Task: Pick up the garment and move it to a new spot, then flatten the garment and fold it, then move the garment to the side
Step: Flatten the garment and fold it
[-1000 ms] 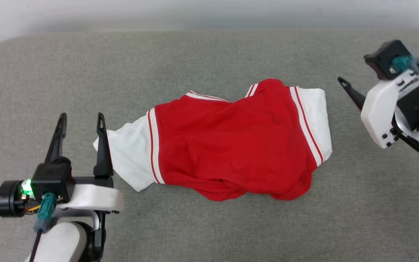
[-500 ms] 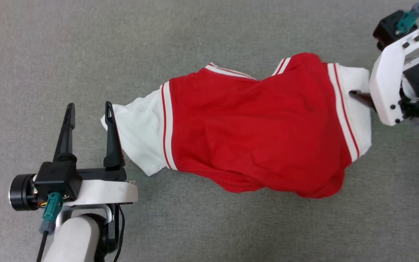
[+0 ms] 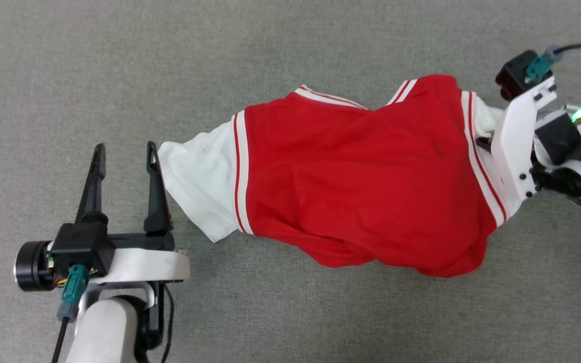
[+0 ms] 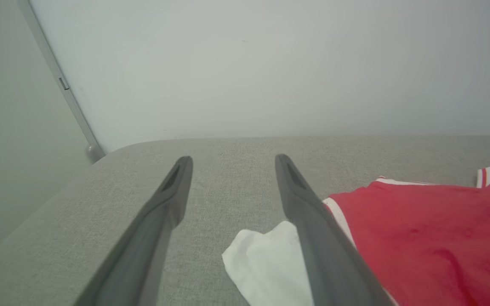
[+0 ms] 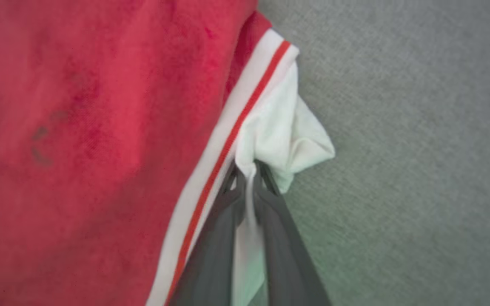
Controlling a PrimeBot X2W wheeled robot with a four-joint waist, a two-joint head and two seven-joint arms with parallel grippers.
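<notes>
- The red garment (image 3: 361, 186) lies crumpled across the grey padded surface (image 3: 270, 50), between the two grippers.
- The right gripper (image 5: 248, 173) is pinched closed on the white sleeve at the garment's right end.
- The left gripper (image 3: 125, 147) is spread wide and holds nothing, with its inner finger just beside the other white sleeve.

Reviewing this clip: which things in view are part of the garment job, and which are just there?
Part of the job: garment; right gripper, jaws shut on one white sleeve; left gripper, jaws open beside the other sleeve.
Just there: grey padded surface under the garment; pale wall behind.
</notes>
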